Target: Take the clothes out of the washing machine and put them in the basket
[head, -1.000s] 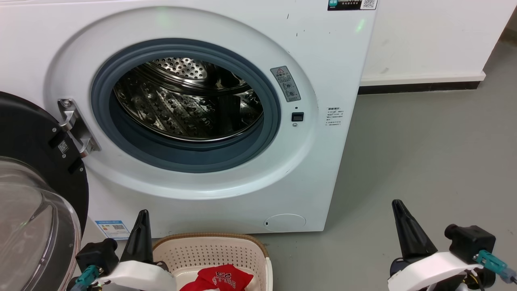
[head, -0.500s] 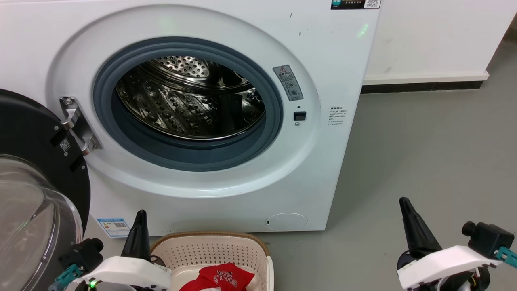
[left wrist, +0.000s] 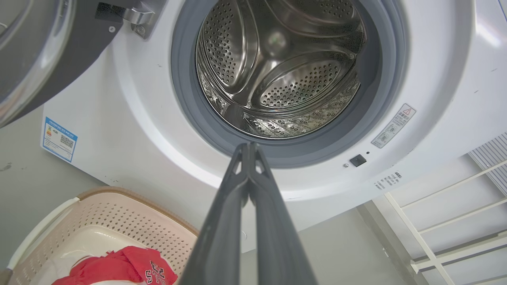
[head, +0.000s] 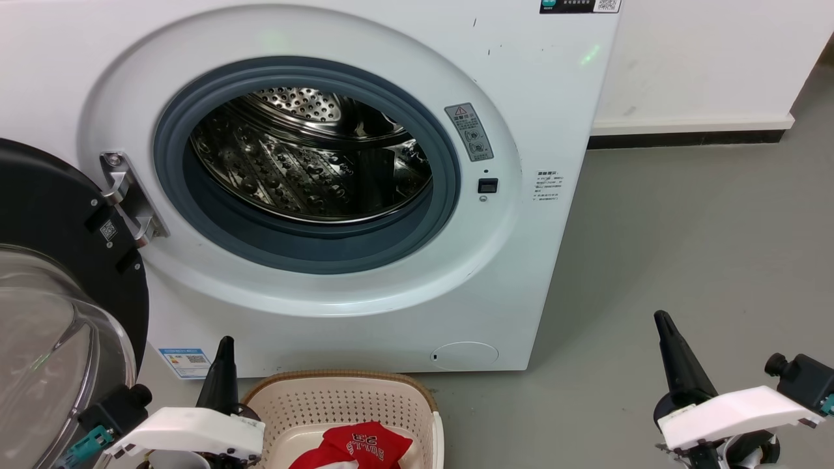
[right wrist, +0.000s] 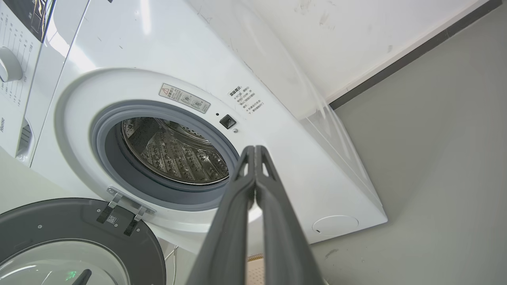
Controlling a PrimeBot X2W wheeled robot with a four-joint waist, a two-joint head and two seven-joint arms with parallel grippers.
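The white washing machine (head: 365, 39) stands ahead with its door (head: 58, 273) swung open to the left; its steel drum (head: 306, 163) holds no fabric that I can see. Below it sits the cream basket (head: 339, 404) with red clothes (head: 365, 446) inside, also seen as the basket (left wrist: 119, 213) and red clothes (left wrist: 122, 267) in the left wrist view. My left gripper (head: 225, 348) is shut and empty beside the basket's left rim, tips together (left wrist: 248, 147). Far right above the floor, my right gripper (head: 663, 320) is shut and empty, tips touching (right wrist: 253, 149).
Grey floor (head: 684, 247) stretches to the right of the machine up to a white wall with a dark skirting strip (head: 684, 138). A white wire rack (left wrist: 447, 221) shows at the right of the left wrist view. The open door's glass bowl (head: 39, 352) bulges toward me at the left.
Both grippers have drifted outward in the head view. The whole picture has shifted slightly right, so the camera moved. Clothes and basket lie as before.
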